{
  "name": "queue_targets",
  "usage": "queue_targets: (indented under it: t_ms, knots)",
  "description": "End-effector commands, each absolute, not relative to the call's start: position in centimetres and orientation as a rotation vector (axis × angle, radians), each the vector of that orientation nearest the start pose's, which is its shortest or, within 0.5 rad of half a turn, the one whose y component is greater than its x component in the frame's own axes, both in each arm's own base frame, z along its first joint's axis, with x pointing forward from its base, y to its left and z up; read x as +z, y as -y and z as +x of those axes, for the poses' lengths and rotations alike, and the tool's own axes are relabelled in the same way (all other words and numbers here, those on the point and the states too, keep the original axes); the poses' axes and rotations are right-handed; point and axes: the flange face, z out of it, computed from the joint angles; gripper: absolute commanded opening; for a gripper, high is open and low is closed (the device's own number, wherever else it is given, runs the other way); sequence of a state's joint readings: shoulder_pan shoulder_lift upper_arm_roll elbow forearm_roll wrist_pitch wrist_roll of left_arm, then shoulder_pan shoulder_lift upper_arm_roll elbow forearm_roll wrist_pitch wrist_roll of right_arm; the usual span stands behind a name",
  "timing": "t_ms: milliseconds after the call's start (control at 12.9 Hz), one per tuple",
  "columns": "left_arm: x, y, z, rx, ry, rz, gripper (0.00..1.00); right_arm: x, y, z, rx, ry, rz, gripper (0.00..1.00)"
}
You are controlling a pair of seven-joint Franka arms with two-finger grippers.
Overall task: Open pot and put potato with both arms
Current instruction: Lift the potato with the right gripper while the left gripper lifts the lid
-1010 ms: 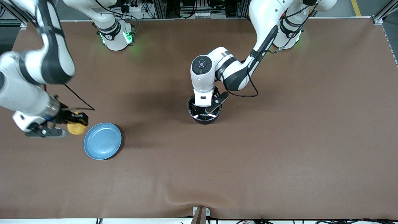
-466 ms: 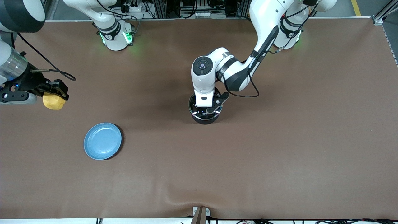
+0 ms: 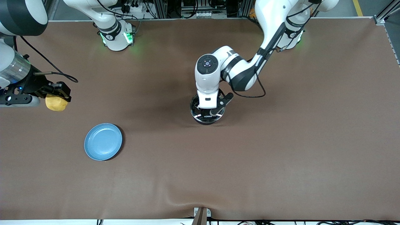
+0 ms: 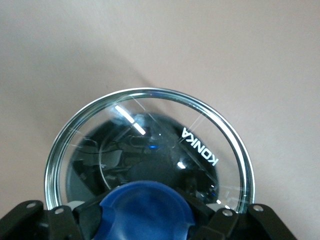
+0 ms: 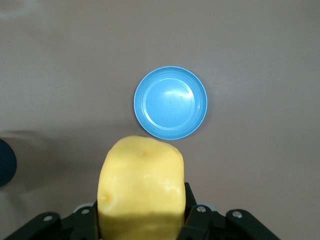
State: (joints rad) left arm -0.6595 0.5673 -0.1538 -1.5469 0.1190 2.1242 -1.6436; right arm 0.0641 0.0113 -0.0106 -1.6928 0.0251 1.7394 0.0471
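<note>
Right gripper has come up off the counter since a second ago, jaws pinching the potato, now over bare counter toward the right arm's end, blue plate below it. Left gripper jaws pressed onto the blue knob of the glass lid, which is lifted just clear of the pot mid-counter.

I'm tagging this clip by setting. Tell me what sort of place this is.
Most likely a robotics lab, not a kitchen. Two white arms are bolted to a wide table under a plain brown cover. Aluminium framing and loose cables run along its edge by the bases. The only kitchenware is a pot and a blue plate.
</note>
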Motion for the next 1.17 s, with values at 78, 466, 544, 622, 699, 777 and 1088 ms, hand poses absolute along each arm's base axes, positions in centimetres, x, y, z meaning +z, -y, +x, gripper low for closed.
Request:
queue_targets:
  t_ms: [78,466,544,622,699,777,1088]
  knots:
    - [37.6,46.9,50.4,-0.049,1.205,-2.918,0.0,57.8,-3.6,57.0,-0.056,-0.018,-3.122,0.0]
    - [42.8,41.0,53.2,-0.034,1.117,-2.945,0.0,55.6,-13.5,58.0,-0.134,-0.131,-3.098,0.0]
    - [43.7,39.3,53.7,-0.01,1.072,-2.953,0.0,54.7,-15.5,58.3,-0.137,-0.188,-3.088,0.0]
    - [44.3,37.7,54.1,0.004,1.002,-2.958,0.0,53.6,-18.0,58.5,-0.145,-0.231,-3.079,0.0]
    - [45.0,35.8,54.5,0.01,0.937,-2.969,0.0,52.6,-20.2,58.5,-0.145,-0.258,-3.074,0.0]
    - [45.3,34.2,54.5,0.016,0.866,-2.98,0.0,51.7,-22.3,58.6,-0.138,-0.302,-3.069,0.0]
    - [46.1,28.4,53.8,0.024,0.612,-3.022,0.0,47.2,-33.4,58.1,-0.158,-0.477,-3.089,0.0]
